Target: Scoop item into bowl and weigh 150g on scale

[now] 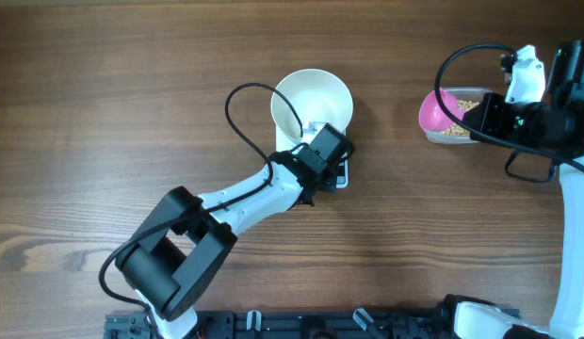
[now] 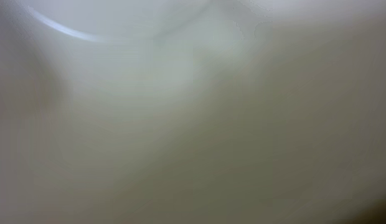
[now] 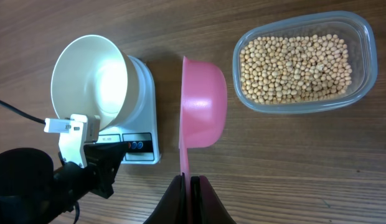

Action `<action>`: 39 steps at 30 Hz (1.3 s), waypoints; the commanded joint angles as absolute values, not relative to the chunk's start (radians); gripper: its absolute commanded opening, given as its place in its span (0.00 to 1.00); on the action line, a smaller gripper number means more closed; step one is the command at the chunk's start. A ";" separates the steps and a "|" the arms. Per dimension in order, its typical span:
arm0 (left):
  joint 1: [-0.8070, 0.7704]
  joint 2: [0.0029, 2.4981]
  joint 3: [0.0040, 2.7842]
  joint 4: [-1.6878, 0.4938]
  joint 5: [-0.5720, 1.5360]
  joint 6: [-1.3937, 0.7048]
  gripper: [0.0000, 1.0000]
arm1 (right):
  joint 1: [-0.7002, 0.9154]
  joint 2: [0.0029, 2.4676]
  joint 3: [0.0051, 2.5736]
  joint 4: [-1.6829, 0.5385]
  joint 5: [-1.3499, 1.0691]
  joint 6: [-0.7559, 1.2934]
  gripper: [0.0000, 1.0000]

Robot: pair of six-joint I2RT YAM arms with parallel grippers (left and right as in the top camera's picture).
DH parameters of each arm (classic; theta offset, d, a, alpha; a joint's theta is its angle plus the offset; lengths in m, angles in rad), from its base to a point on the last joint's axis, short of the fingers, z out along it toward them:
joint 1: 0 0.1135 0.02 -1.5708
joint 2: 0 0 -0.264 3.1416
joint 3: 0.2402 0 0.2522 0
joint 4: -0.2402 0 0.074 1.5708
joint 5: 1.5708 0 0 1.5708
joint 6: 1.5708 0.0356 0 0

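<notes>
The white bowl [image 1: 311,96] [image 3: 90,78] stands on the white scale [image 1: 339,177] [image 3: 145,134]. My left gripper [image 1: 318,153] sits low against the bowl's near side, over the scale's button edge. Its own view shows only a blurred white surface [image 2: 180,93], so its fingers are hidden. My right gripper [image 3: 192,184] is shut on the handle of a pink scoop [image 3: 202,102] [image 1: 436,111]. The scoop is turned on its edge between the scale and a clear tub [image 3: 366,59] of tan beans [image 3: 296,62] [image 1: 459,126].
The left arm [image 1: 226,212] stretches across the wooden table from the front edge, with a black cable [image 1: 237,104] looping beside the bowl. The right arm [image 1: 556,113] stands at the right edge, beside the tub.
</notes>
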State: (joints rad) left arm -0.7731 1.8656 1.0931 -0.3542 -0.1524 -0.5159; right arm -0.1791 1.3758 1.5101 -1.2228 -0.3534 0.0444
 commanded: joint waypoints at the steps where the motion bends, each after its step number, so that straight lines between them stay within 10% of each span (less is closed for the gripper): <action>1: -0.774 1.885 1.097 -0.352 -0.150 -0.504 0.04 | -0.175 1.384 1.530 -1.223 -0.336 0.052 0.04; 39: -0.774 1.913 1.097 -0.348 -0.151 -0.504 0.04 | -0.175 1.384 1.530 -1.243 -0.336 0.052 0.04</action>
